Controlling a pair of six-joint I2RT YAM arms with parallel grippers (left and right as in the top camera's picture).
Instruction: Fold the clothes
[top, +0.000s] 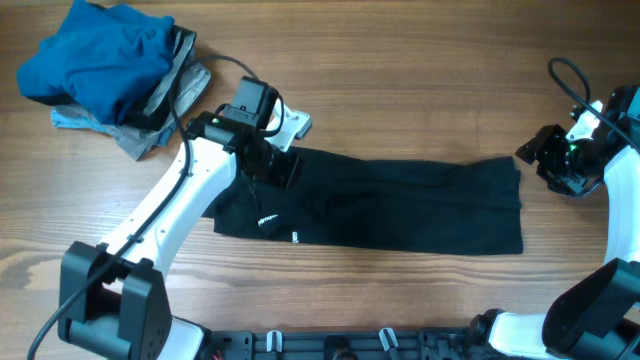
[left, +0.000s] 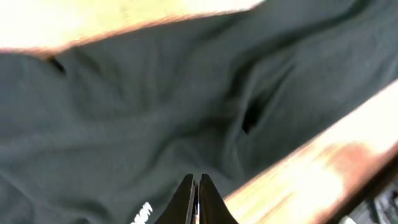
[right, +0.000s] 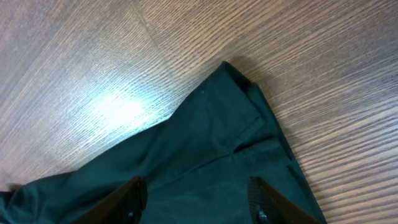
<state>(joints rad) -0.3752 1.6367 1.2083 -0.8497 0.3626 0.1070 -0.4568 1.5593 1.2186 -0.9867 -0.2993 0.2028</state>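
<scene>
Wood-grain table (top: 400, 90) fills the scene, warm brown boards running side to side. Nearest the camera rig's edge, the black T-shirt (top: 400, 205) lies folded into a long band across the middle of the table, with a small white label mark (top: 295, 237) near its front left edge and white lettering (top: 266, 219) just beside it. Over the shirt's left end sits the left gripper (top: 268, 165), well above the cloth; its wrist view shows the two fingers (left: 184, 200) pressed together with no gap, over the fabric, and whether any cloth is pinched between them can't be told. Over to the right, the right gripper (top: 553, 160) hangs just off the shirt's right end, above bare wood. Its wrist view has the fingers (right: 127, 200) spread wide, with the shirt's corner between and beyond them. Far back left, a bright blue garment (top: 95, 55) is heaped on grey clothing (top: 160, 115), well apart from the shirt.
</scene>
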